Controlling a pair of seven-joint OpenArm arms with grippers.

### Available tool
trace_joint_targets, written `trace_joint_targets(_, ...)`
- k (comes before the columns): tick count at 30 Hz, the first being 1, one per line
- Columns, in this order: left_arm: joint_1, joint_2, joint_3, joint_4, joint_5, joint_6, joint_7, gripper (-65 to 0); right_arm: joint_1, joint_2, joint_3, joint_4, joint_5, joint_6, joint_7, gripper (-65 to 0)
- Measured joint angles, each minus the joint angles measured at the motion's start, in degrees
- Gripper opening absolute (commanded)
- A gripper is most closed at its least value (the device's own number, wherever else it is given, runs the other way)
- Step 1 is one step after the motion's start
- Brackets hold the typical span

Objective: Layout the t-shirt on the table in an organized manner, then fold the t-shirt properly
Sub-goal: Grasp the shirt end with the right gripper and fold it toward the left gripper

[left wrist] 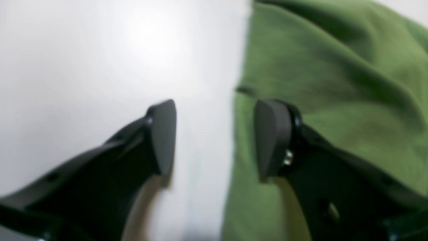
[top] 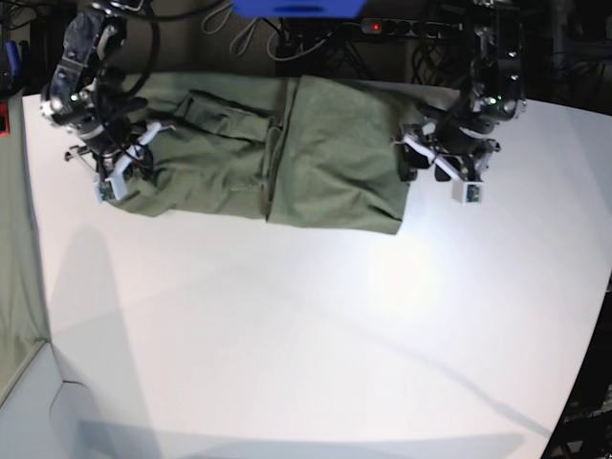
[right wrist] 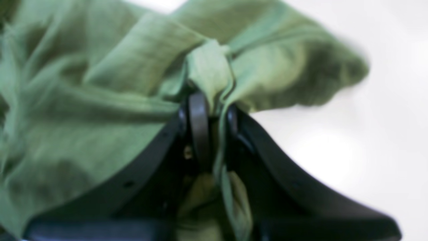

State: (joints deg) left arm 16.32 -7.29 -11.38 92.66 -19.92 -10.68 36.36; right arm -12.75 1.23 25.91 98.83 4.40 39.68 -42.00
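I'm laying out the t-shirt point(top: 287, 153), bunched across the tabletop's point(top: 306, 335) far side. My right end effector point(right wrist: 214, 110) pinches cloth; my left end effector point(left wrist: 214, 137) gapes, straddling its edge. Next: clamp, pull flat.

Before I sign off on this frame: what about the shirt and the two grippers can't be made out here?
- Base view: the right gripper is too small to show its grip on the t-shirt.
- Right wrist view: blur softens the fingertips pinching bunched cloth.
- Left wrist view: blurred; whether the left gripper, jaws apart at the shirt's edge, touches the table is unclear.
- No view shows the neck label.
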Motion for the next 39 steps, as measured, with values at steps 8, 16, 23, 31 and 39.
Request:
trace_joint_targets(8, -0.2, 1.9, -3.1, 0.0, 0.3, 0.1, 0.5, -28.4, 1.6, 0.3, -5.0, 12.8, 0.8, -0.7, -7.9, -65.0)
trace_joint_targets(16, -0.2, 1.9, -3.3, -0.1, 0.3, 0.2, 0.3, -28.4, 0.8, 0.0, -20.8, 15.3, -11.4, -7.5, -10.5, -65.0)
trace_joint_targets(23, -0.2, 1.9, -3.5, -0.1, 0.3, 0.2, 0.3, -28.4, 0.5, -3.3, -33.8, 15.7, -21.2, -11.5, -10.8, -65.0)
trace_joint_targets(31, -2.4, 1.9, -3.5, -2.9, 0.2, 0.1, -0.9, -28.4, 1.2, -8.8, -47.7, 15.7, -34.6, -11.7, -16.6, -65.0)
trace_joint_targets(39, -3.4, 1.9, -3.6, -4.1, -0.1, 0.1, -1.7, -28.4, 9.0, -9.7, -58.1, 14.4, -38.3, -11.7, -30.9, -65.0)
